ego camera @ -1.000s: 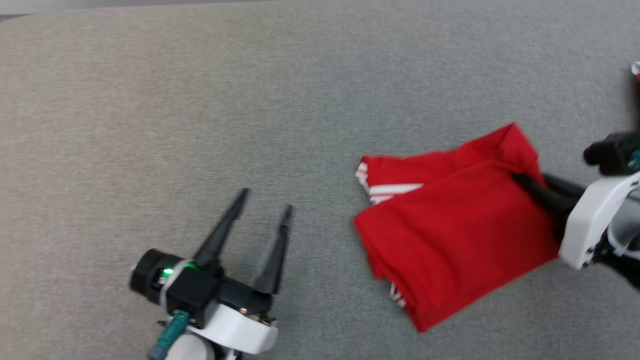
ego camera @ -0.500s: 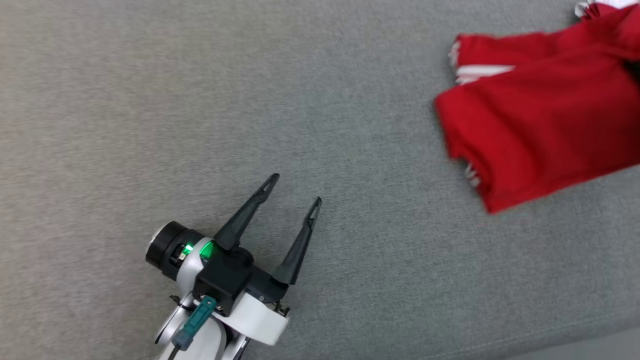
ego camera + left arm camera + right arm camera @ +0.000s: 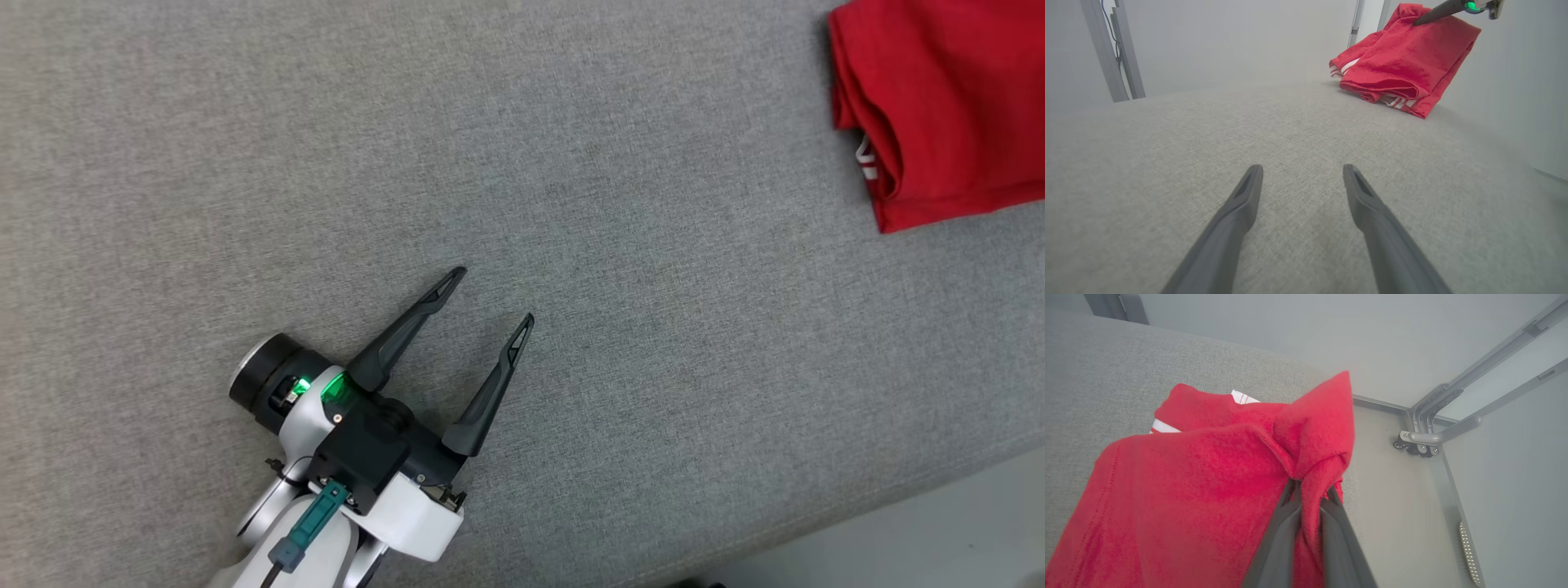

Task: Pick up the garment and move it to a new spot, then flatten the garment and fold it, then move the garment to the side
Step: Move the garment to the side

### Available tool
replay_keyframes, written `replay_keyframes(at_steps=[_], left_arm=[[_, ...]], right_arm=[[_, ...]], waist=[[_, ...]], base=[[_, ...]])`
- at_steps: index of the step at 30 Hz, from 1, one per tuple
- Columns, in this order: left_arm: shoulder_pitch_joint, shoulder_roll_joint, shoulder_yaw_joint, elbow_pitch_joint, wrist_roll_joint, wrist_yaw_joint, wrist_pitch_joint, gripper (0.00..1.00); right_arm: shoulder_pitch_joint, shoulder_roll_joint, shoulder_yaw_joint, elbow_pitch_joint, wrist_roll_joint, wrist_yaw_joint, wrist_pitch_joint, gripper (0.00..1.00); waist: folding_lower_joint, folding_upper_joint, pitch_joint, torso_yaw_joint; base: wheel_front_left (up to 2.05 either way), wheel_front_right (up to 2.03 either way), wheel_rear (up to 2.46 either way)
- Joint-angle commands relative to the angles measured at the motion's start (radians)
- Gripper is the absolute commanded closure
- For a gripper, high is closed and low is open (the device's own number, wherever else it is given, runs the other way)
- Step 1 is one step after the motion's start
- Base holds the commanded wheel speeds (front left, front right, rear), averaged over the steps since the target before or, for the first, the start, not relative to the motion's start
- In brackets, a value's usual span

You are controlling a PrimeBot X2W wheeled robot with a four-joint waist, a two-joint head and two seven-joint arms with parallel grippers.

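- Left gripper (image 3: 493, 295): spread, empty, low over the grey surface (image 3: 571, 163).
- Right gripper (image 3: 1310, 489): clamped on a bunched corner of the red garment (image 3: 947, 106).
- Since earlier: head camera swung, left spread unchanged.

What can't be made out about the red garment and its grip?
- Head view: the folded red fabric garment is cut off by the top and right edges.
- Right wrist view: the right gripper has its tips buried in bunched cloth; layers pinched unclear.
- Left wrist view: white striped trim too small to identify.
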Motion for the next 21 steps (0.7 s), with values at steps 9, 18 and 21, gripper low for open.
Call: replay_keyframes(at_steps=[9, 18, 21], left_arm=[[0.018, 0.031, 0.085, 0.052, -0.027, 0.014, 0.017, 0.0], [0.041, 0.061, 0.131, 0.058, -0.013, 0.011, 0.02, 0.0], [0.041, 0.051, 0.128, 0.058, -0.011, 0.01, 0.02, 0.0]], right_arm=[[-0.124, 0.082, 0.014, 0.27, -0.257, 0.0, -0.088, 1.0], [-0.185, 0.151, 0.018, 0.432, -0.379, 0.0, -0.153, 1.0], [-0.186, 0.182, 0.036, 0.464, -0.412, 0.0, -0.177, 1.0]], waist=[[0.0, -0.0001, 0.06, -0.002], [0.0, -0.0001, 0.092, 0.025], [0.0, -0.0001, 0.097, 0.032]], base=[[0.0, 0.0, 0.0], [0.0, 0.0, 0.0], [0.0, 0.0, 0.0]])
